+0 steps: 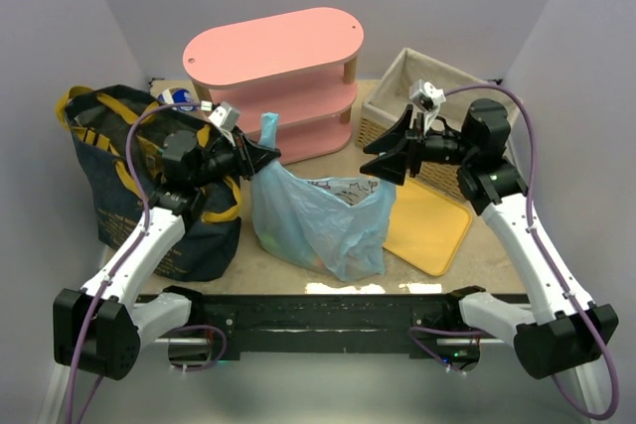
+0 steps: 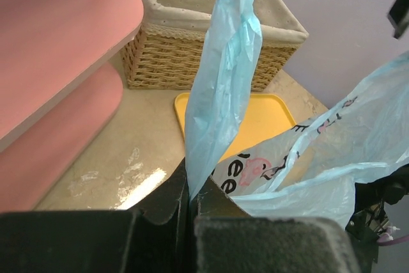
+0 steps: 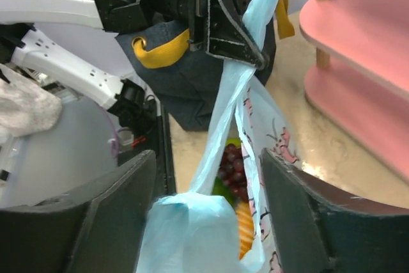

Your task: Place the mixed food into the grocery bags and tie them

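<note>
Left wrist view shows your left gripper (image 2: pixel 192 199) clamped tight on 1 handle (image 2: pixel 223 75) of the blue bag (image 2: pixel 358 132), with the strip standing up above the fingers. Right wrist view has your right gripper (image 3: pixel 208 164) with its 2 fingers (image 3: pixel 96 222) apart. Bunched plastic from the bag's other side lies between them, not pinched. Down in the bag's mouth you can see grapes (image 3: pixel 233 167) and orange bread (image 3: pixel 245 228). From the top camera, the bag sits mid-table (image 1: pixel 248 270) between your 2 grippers. The tote (image 1: pixel 119 186) is just left of it and a yellow tray (image 1: pixel 432 225) just right. The pink shelf (image 1: pixel 273 67) and basket (image 1: pixel 427 91) stand behind.
</note>
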Controlling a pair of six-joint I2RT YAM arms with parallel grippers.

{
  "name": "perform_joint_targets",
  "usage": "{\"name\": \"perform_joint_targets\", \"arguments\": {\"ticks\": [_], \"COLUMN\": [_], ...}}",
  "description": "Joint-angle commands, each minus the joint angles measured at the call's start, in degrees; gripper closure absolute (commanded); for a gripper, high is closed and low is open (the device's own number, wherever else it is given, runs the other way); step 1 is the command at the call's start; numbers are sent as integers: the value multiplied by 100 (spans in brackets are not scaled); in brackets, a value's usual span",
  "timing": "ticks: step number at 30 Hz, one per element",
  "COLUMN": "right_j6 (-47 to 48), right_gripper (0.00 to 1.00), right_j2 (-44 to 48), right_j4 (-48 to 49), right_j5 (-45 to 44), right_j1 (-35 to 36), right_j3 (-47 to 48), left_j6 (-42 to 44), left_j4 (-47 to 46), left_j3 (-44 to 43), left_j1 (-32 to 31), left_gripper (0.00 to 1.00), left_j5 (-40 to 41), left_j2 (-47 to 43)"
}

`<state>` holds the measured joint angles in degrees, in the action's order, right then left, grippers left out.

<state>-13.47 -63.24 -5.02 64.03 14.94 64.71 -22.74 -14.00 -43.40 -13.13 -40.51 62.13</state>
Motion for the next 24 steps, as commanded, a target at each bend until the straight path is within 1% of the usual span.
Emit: {"name": "perform_joint_targets", "arguments": {"ticks": [1,3,4,6,7,8,9,10,11,14,18,24], "right_j6": [-270,-322,-340,-305,-253,-200,-95,-50,-6,38,64,38], "right_gripper": [52,68,80,89,100,100,100,100,100,100,100,100], "right_j2": [251,277,304,348,348,330,304,260,182,50,-135,-425], "right_j4": [247,203,177,-76,-287,-742,-955,-1123,-1342,-1458,-1423,-1300], "right_j5": [-39,-180,-511,-1108,-1521,-2500,-2979,-3419,-4320,-5458,-6103,-6323], "right_j1": [-26,-35,-35,-44,-44,-35,-44,-44,-35,-35,-35,-26], "right_j3": [-116,-99,-81,-3,59,120,199,209,200,-10,-493,-933], "left_j6": [-2,-90,-116,-178,-195,-213,-222,-239,-292,-415,-538,-626], "left_j4": [47,46,64,134,213,274,345,389,389,319,240,125], "left_j3": [-160,-134,-125,-82,-55,-3,24,76,208,506,841,1166], "left_j1": [47,47,47,47,47,47,47,47,47,47,47,12], "left_gripper": [100,100,100,100,100,100,100,100,100,100,100,100], "left_j5": [175,324,403,735,859,991,1254,1352,1440,1660,1696,1502], "left_j2": [-131,-192,-210,-280,-306,-350,-377,-412,-473,-605,-676,-518]}}
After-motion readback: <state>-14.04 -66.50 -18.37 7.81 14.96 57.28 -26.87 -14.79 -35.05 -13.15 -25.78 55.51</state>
